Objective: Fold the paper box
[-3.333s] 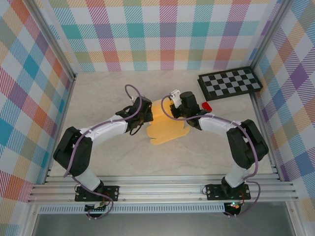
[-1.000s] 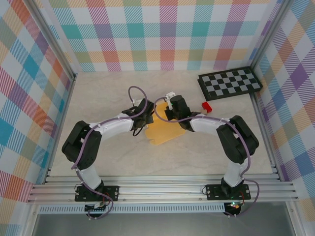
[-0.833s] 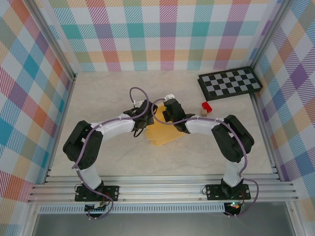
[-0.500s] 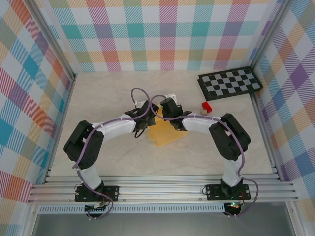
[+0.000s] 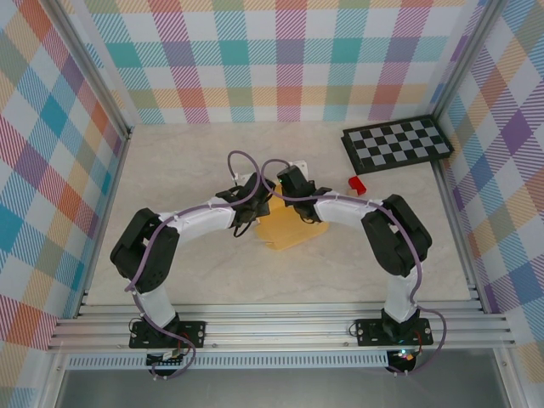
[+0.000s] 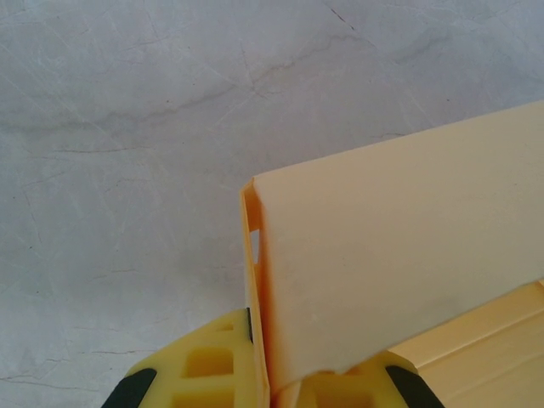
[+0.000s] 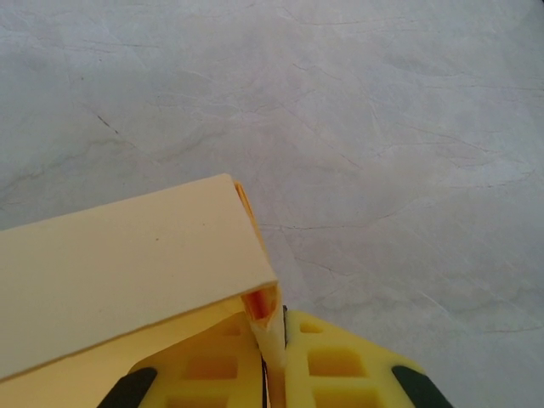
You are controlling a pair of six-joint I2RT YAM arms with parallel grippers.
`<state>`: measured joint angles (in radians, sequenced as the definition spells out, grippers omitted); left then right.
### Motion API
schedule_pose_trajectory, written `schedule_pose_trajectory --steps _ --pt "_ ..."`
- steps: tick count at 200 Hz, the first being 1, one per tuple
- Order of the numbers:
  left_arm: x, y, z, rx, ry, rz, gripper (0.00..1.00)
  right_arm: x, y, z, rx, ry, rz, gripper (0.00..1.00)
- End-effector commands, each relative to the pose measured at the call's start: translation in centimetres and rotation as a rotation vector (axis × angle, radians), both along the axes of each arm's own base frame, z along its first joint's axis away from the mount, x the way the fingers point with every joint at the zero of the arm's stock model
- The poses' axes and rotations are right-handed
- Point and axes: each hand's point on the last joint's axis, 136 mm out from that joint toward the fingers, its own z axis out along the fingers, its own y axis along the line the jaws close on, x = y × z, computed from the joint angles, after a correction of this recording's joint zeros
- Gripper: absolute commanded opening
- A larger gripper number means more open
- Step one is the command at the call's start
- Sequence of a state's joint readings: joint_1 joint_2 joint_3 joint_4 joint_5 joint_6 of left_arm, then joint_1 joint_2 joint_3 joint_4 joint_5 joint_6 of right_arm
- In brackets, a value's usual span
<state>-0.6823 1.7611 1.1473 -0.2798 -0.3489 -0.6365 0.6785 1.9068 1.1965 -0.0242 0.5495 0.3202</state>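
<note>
Tan-yellow thin cardboard paper box [image 5: 296, 231] at centre of the top view, lying on the pale marbled tabletop [image 5: 178, 170], partly folded. Left gripper [image 5: 257, 207] at its upper left edge, right gripper [image 5: 286, 195] at its upper edge, both wrists crowded close together over it.

Left wrist view: left gripper [image 6: 265, 378] at bottom centre, yellow fingers [image 6: 200, 370] pressed together on a thin upright edge of the paper box [image 6: 399, 255]. Broad flat panel running from frame centre to the right edge, corner near mid-frame, small slot showing in the doubled edge just under that corner.

Right wrist view: right gripper [image 7: 274, 365] at bottom centre, yellow fingers [image 7: 336, 361] pinched on a thin cardboard flap, no visible gap. Paper box [image 7: 127, 272] panel across the lower left, corner ending just above the pinch point.

Small red block [image 5: 356, 184] right of the right wrist, apart from the box. Black-and-grey checkerboard [image 5: 397, 143] in the upper right corner of the tabletop. Pastel plaid walls [image 5: 289, 59] around three sides.
</note>
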Motion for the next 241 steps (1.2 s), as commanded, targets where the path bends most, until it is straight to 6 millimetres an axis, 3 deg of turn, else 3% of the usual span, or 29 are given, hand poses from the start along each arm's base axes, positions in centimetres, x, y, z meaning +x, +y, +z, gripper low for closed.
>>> schedule_pose_trajectory --steps 1,21,53,110,127,156,194,219,241 --pt "0.7 -1.8 2.8 -0.048 -0.062 -0.017 0.00 -0.9 -5.3 -3.8 -0.088 0.113 -0.077 0.10" --pt "0.4 -1.3 2.2 -0.018 -0.038 -0.014 0.00 -1.2 -5.3 -3.5 -0.073 0.119 -0.047 0.11" --pt "0.5 -1.3 2.2 -0.004 -0.035 -0.014 0.00 -1.7 -3.5 -3.4 0.023 0.103 0.104 0.29" --pt "0.7 -0.7 2.4 0.040 -0.049 -0.016 0.00 -2.6 -2.9 -2.1 0.245 0.054 0.243 0.37" --pt "0.7 -0.8 2.3 0.034 -0.046 -0.014 0.00 -2.6 -2.7 -2.0 0.255 0.042 0.262 0.35" --pt "0.6 -0.8 2.1 0.024 -0.039 -0.005 0.00 -1.8 -3.2 -1.7 0.223 0.022 0.220 0.24" --pt "0.6 -1.0 2.2 0.013 -0.032 -0.001 0.00 -1.2 -5.3 -2.4 -0.005 0.029 0.052 0.03" --pt "0.6 -1.3 2.2 0.002 -0.027 -0.001 0.00 -1.5 -7.5 -3.2 -0.137 0.073 -0.118 0.00" --pt "0.6 -1.4 2.2 0.001 -0.025 -0.003 0.00 -1.8 -7.8 -3.9 -0.125 0.093 -0.163 0.04"
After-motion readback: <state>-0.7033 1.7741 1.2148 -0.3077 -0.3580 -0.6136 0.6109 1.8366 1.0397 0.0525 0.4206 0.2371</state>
